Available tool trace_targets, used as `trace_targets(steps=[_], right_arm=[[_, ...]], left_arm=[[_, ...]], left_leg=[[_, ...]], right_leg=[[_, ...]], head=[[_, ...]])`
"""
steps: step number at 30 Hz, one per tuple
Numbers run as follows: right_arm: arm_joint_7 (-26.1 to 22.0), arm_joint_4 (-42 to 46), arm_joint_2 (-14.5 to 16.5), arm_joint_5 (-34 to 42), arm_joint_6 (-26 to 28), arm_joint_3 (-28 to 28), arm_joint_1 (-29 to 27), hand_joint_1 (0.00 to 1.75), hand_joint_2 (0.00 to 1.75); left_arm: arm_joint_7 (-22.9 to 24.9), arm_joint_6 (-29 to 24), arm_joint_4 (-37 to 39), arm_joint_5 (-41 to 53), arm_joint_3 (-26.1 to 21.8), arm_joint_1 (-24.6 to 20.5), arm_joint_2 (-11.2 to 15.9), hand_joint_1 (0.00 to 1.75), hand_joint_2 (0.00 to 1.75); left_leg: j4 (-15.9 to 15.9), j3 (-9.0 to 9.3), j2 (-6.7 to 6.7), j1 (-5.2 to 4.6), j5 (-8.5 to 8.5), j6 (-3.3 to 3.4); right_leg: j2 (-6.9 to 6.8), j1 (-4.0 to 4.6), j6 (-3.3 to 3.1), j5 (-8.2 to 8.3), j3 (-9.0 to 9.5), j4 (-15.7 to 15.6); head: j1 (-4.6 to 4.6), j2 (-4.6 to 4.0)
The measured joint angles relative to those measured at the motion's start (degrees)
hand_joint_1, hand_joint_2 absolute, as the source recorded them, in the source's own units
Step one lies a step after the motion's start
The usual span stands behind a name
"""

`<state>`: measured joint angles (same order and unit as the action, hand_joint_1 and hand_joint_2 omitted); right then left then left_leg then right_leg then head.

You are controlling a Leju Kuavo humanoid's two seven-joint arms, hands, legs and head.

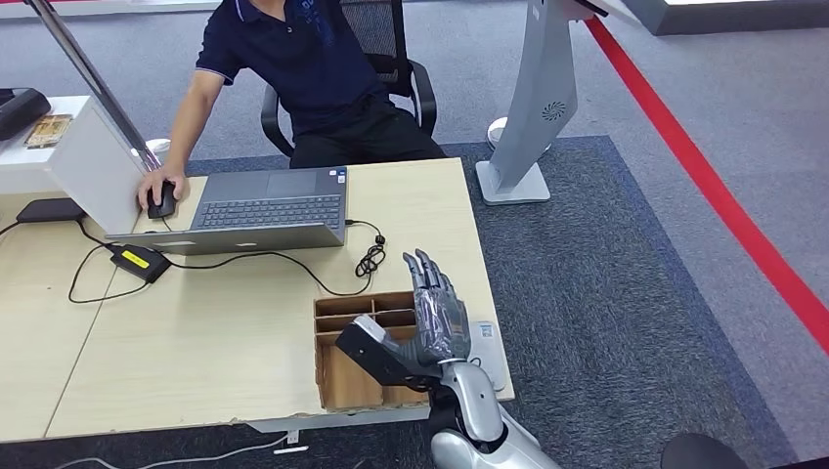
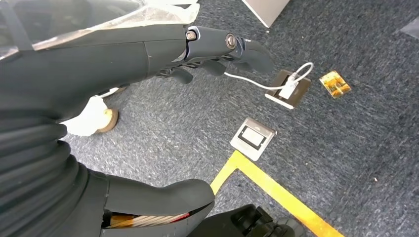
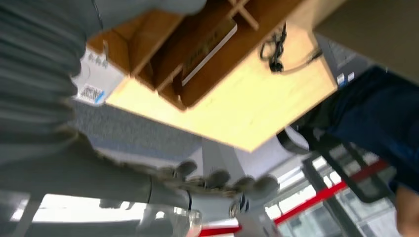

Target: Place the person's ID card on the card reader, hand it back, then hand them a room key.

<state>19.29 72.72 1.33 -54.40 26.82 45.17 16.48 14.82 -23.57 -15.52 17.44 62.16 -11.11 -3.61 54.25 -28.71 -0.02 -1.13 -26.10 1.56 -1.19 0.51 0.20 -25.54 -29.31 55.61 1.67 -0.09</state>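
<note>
My right hand (image 1: 437, 311) is raised over the table's near right corner, fingers stretched out and apart, holding nothing. Under it stands a wooden divided box (image 1: 323, 366). A white card reader (image 1: 490, 344) lies just right of the box, partly hidden by my hand. In the right wrist view a flat card (image 3: 210, 47) leans in one compartment of the box (image 3: 148, 42), next to the card reader (image 3: 96, 81), and my fingers (image 3: 222, 181) are spread and hold nothing. My left hand (image 2: 217, 47) hangs over the carpet and holds nothing.
A person (image 1: 303, 59) in a navy shirt sits at the far side of the table (image 1: 196, 332), one hand on a mouse (image 1: 162, 198) beside a laptop (image 1: 269, 210). Cables (image 1: 370, 256) and a power brick (image 1: 142, 261) lie mid-table. A grey kiosk stand (image 1: 533, 107) rises at the right.
</note>
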Motion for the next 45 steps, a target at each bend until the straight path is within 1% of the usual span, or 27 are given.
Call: trace_targets(steps=[11,21,33,45], right_arm=[[-1.64,-5.13,2.23,1.20,1.12,0.46,2.51,0.00,1.75],[-1.96,-9.28,3.68,0.91,1.82,0.69,3.54,0.00,1.75],[-2.02,-11.92,4.44,0.90,2.09,0.73,4.04,0.00,1.75],[-1.94,-12.75,4.61,0.81,3.44,0.73,4.22,0.00,1.75]], left_arm=[[-0.03,0.74,-0.01,1.03,0.00,-0.49,0.00,0.00,1.75],[-0.22,0.84,-0.01,1.60,0.00,-0.74,0.00,0.00,1.75],[-0.39,0.85,-0.01,1.94,-0.01,-0.76,0.00,0.00,1.75],[-0.52,0.86,0.00,2.99,-0.13,-0.75,0.00,0.00,1.75]], left_leg=[[0.00,0.00,0.00,0.00,0.03,-0.03],[0.00,0.00,0.00,0.00,0.03,-0.03],[0.00,0.00,0.00,0.00,0.03,-0.03],[0.00,0.01,0.00,0.00,0.03,-0.03]], right_leg=[[0.00,0.00,0.01,0.02,0.00,0.01],[0.00,0.00,0.01,0.02,0.00,0.01],[0.00,0.00,0.01,0.02,0.00,0.01],[0.00,0.00,0.01,0.02,0.00,0.00]], head=[[0.01,0.00],[0.01,0.00],[0.01,0.00],[0.01,0.00]])
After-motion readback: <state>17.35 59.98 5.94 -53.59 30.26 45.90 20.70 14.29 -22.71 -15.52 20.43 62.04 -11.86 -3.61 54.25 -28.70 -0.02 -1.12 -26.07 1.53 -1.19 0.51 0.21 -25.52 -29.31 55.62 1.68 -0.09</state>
